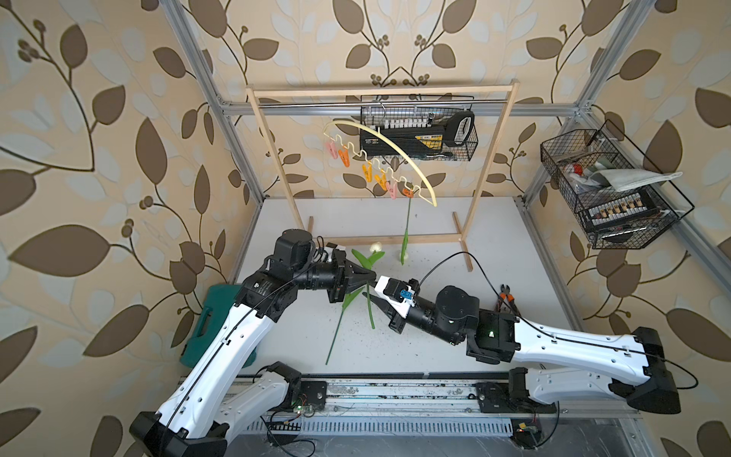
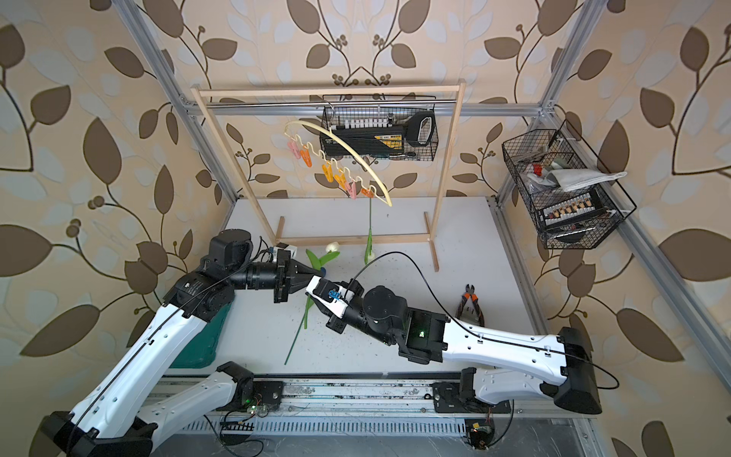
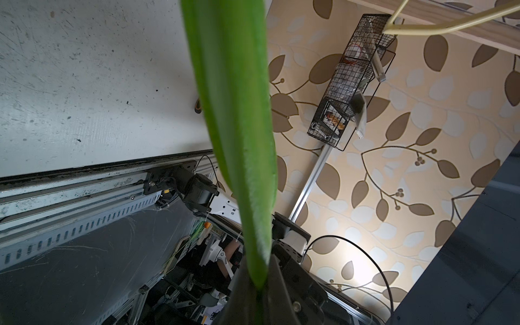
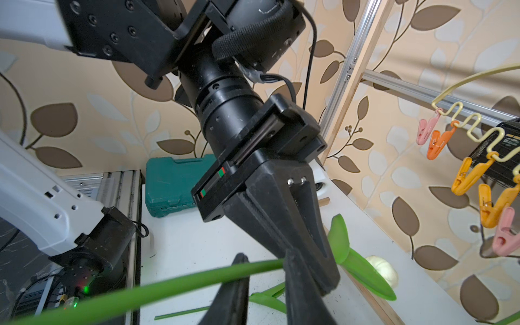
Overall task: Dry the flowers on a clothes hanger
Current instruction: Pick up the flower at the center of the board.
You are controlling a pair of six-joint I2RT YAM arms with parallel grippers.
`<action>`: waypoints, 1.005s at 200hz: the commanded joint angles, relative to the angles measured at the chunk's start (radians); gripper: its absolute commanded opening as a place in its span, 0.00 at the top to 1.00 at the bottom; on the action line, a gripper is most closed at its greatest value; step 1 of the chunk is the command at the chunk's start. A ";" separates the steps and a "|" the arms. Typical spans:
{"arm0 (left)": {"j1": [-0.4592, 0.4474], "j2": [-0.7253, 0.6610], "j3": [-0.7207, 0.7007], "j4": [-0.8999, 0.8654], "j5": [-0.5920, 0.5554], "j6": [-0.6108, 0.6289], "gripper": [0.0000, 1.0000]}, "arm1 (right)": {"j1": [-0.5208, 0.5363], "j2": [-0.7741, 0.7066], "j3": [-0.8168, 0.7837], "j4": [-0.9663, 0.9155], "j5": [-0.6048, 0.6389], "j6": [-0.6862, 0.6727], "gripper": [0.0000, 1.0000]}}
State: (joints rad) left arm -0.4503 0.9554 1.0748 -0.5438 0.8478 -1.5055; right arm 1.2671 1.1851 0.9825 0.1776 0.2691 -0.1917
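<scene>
Two black fingers of the left gripper (image 1: 371, 277) are pressed together on the held tulip (image 1: 371, 312), whose stem runs toward 6 o'clock in a top view. The right gripper (image 4: 266, 254) has its jaws apart, and that stem crosses its fingers. At 12 o'clock, just beyond, is the held tulip's white bloom. Farther off, at 1 o'clock, the hanging tulip (image 1: 406, 221) dangles by its stem from the clothes hanger (image 1: 368, 173).

Both arms reach in over the middle of the tabletop, grippers almost nose to nose. The left gripper (image 1: 370, 278) is clamped tight on a flower stem (image 4: 168, 284). The right gripper (image 4: 266, 263) has its jaws apart, straddling the same stem. Can't quite tell if they're touching it.
</scene>
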 commanded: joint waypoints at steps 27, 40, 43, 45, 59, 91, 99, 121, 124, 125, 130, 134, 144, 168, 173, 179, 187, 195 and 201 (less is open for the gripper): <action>0.005 -0.020 0.006 0.026 0.030 -0.004 0.97 | -0.003 0.034 0.056 0.051 -0.008 -0.003 0.82; 0.004 -0.023 0.007 0.027 0.027 -0.001 0.96 | -0.004 0.035 0.058 0.053 -0.006 -0.003 0.84; 0.005 -0.024 0.007 0.026 0.027 0.000 0.96 | -0.003 0.035 0.058 0.054 -0.006 -0.003 0.84; 0.005 -0.024 0.007 0.026 0.027 -0.001 0.96 | -0.004 0.034 0.058 0.055 -0.006 -0.002 0.84; 0.004 -0.029 0.007 0.028 0.022 -0.002 0.95 | -0.004 0.032 0.057 0.057 -0.002 0.002 0.85; 0.004 -0.037 0.012 0.036 0.009 -0.001 0.84 | -0.003 0.024 0.061 0.059 0.005 0.003 0.90; 0.005 -0.039 0.014 0.028 -0.001 0.009 0.79 | -0.003 0.020 0.061 0.062 0.011 0.005 0.91; 0.004 -0.048 0.002 0.047 -0.022 0.004 0.69 | -0.003 0.013 0.064 0.069 0.048 0.017 0.93; 0.004 -0.050 0.001 0.049 -0.025 0.005 0.65 | -0.004 0.013 0.065 0.070 0.054 0.018 0.93; 0.004 -0.050 0.000 0.049 -0.026 0.004 0.64 | -0.004 0.013 0.066 0.070 0.057 0.018 0.93; 0.004 -0.051 -0.001 0.050 -0.030 0.007 0.59 | -0.004 0.010 0.069 0.064 0.067 0.022 0.94; 0.005 -0.051 0.000 0.045 -0.036 0.014 0.54 | -0.004 0.009 0.073 0.056 0.076 0.025 0.95; 0.004 -0.053 0.010 0.019 -0.056 0.045 0.42 | -0.003 0.001 0.084 0.028 0.101 0.034 0.96; 0.006 -0.048 0.052 -0.063 -0.119 0.150 0.26 | -0.015 -0.045 0.099 -0.074 0.159 0.060 0.97; 0.006 -0.046 0.063 -0.078 -0.134 0.173 0.25 | -0.026 -0.060 0.099 -0.097 0.163 0.074 0.97; 0.007 -0.043 0.077 -0.093 -0.154 0.203 0.23 | -0.047 -0.078 0.101 -0.132 0.164 0.100 0.96; 0.005 -0.040 0.104 -0.119 -0.185 0.254 0.22 | -0.086 -0.097 0.106 -0.196 0.169 0.153 0.97; 0.006 -0.034 0.140 -0.156 -0.223 0.329 0.22 | -0.136 -0.122 0.102 -0.242 0.152 0.205 0.98; 0.004 -0.030 0.166 -0.176 -0.251 0.388 0.22 | -0.172 -0.144 0.094 -0.274 0.135 0.244 0.98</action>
State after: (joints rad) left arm -0.4450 0.9215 1.1286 -0.6422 0.7136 -1.3476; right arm 1.1995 1.1210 1.0431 0.0601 0.3820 -0.1051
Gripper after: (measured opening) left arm 0.779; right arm 0.047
